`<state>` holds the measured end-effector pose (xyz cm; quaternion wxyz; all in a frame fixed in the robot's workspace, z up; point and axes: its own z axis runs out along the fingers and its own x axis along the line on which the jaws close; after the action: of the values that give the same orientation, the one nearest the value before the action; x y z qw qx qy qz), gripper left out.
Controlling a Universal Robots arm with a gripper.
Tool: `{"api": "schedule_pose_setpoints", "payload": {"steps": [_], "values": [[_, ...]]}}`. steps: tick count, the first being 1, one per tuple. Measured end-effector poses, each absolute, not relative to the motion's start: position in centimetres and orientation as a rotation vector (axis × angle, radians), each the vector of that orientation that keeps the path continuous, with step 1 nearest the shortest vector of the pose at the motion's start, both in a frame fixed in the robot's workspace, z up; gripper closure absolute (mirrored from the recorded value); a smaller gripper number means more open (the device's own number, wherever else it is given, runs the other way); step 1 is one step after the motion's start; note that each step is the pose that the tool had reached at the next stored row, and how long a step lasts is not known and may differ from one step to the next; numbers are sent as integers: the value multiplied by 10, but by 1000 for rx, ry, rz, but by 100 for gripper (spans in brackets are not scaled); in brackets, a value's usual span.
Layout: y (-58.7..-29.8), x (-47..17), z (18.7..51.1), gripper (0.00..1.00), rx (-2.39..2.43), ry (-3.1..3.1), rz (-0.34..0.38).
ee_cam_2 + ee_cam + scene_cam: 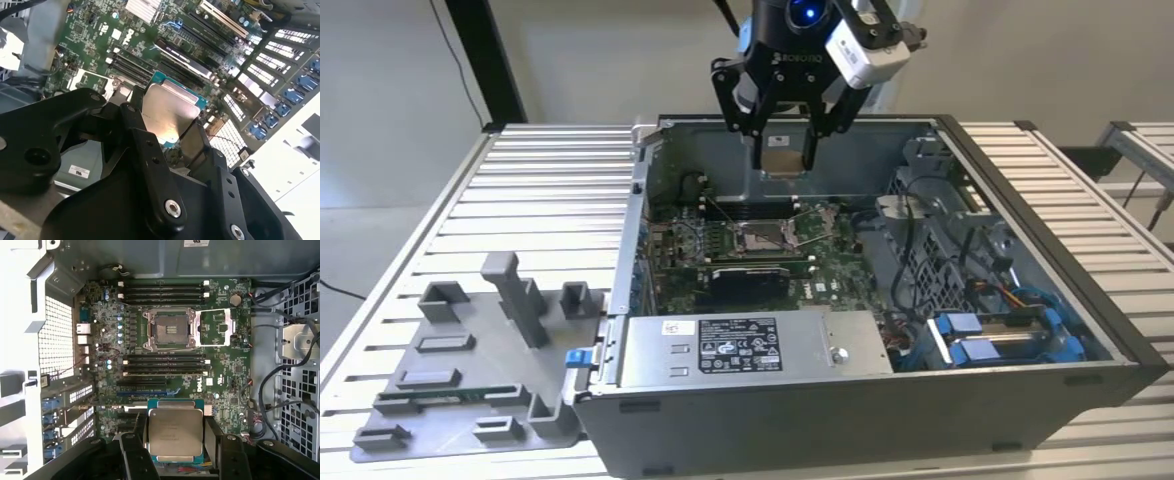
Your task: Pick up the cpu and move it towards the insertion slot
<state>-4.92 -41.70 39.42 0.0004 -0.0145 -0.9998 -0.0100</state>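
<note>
1. Exterior view: the hand (pixel 783 150) hangs above the rear half of an open computer case (pixel 1107 330) that lies on a slatted worktop (pixel 520 200)
2. The hand's two dark fingers are closed on the cpu (pixel 782 160), one on each of two opposite edges, so the chip sits between them at the fingertips
3. In the first wrist view the cpu (pixel 175 434) shows its silvery metal top with a darker teal rim, held flat between the fingers (pixel 135 450), which press against its sides
4. In the second wrist view the cpu (pixel 167 112) is seen at a slant, clamped by the black fingers (pixel 145 145), with the green circuit board (pixel 95 25) beyond it
5. The insertion slot (pixel 168 329) lies on the board, its metal frame swung open beside a brownish contact centre; in the exterior view the insertion slot (pixel 761 236) is below the hand and well apart from the chip
6. A grey fixture tray (pixel 467 390) rests on the worktop at the exterior view's left of the case, apart from the hand
</note>
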Motion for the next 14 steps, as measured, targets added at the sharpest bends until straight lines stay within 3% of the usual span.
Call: {"api": "schedule_pose_setpoints", "payload": {"steps": [14], "values": [[-396, -48, 389, 100, -46, -3140, -31]]}}
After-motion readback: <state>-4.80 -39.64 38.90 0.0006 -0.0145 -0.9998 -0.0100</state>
